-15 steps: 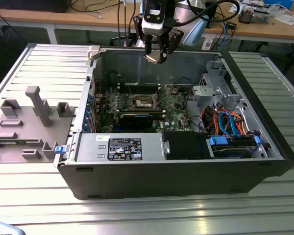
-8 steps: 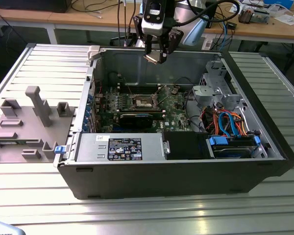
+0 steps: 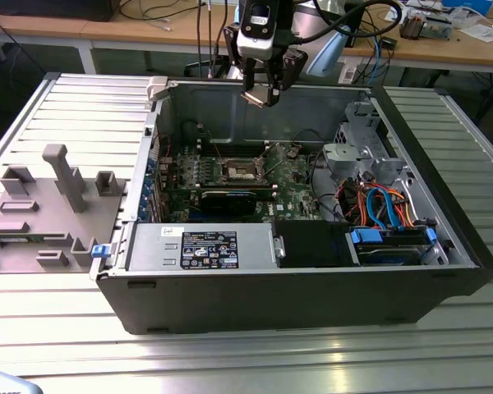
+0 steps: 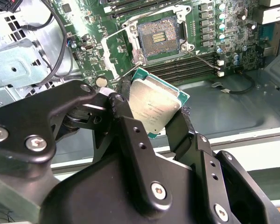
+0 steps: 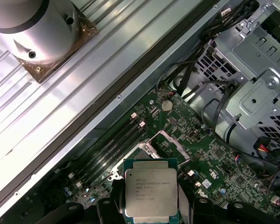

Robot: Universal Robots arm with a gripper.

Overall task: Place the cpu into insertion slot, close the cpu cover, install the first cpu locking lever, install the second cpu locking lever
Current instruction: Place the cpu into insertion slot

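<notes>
Pincer [image 3: 261,97] grips the cpu [image 4: 154,106] by two edges, up above the insertion slot [image 4: 158,38]. The cpu is a flat square with a shiny grey top and a green rim.

Straight below my fingers [image 4: 183,125], which pinch the cpu [image 4: 155,106], there is open air down to the board, and the slot [image 4: 158,37] ahead of them lies bare, its dark face uncovered. The cover [image 4: 110,58] stands tipped up at the slot's edge, and a thin lever wire [image 4: 203,58] juts out just beside it, so both narrow the way in. The case wall [image 3: 222,111] rises near my fingers, while the drive cage [image 3: 353,152] and its cables [image 3: 378,201] crowd the board well off to one side.
</notes>
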